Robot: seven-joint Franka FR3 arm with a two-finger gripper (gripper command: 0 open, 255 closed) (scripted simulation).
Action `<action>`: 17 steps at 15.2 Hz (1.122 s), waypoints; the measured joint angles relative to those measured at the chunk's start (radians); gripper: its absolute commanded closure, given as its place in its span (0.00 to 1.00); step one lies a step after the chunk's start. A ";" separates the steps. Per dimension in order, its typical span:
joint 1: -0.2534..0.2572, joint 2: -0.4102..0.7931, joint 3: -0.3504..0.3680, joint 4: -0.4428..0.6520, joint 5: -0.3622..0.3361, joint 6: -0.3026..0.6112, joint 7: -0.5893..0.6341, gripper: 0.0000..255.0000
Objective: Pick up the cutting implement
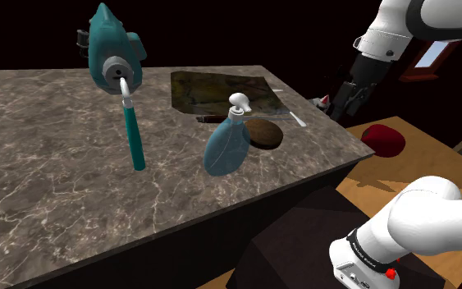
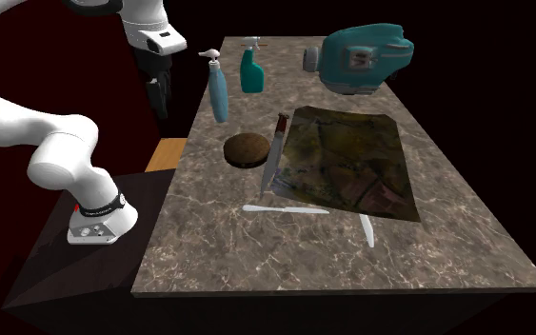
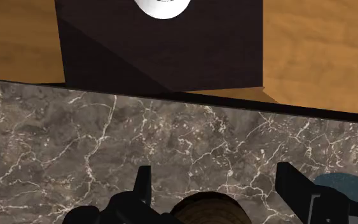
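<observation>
Approach step. Jaws stand well apart, holding nothing, near the grey marble desk [image 3: 75,140]; next, centre over the brown-handled long-bladed knife [image 2: 272,158] and descend.

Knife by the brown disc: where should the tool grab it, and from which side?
Probably the dark handle, from straight above, closing across its narrow width. The knife lies flat on the counter, its blade between the disc and the mat, leaving little room for a sideways approach.

The arm [image 1: 418,220] arches high from its base — gripper [image 3: 214,175] pointing down, fingers [image 3: 292,186] apart, apparently clasping nothing.
</observation>
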 measured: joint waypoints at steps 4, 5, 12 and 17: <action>0.020 0.067 -0.034 0.011 -0.027 0.059 -0.093 0.00; 0.030 0.090 -0.045 0.011 -0.035 0.082 -0.131 0.00; 0.103 0.331 -0.122 0.092 -0.071 0.261 -0.420 0.00; 0.150 0.515 -0.157 0.184 -0.065 0.365 -0.626 0.00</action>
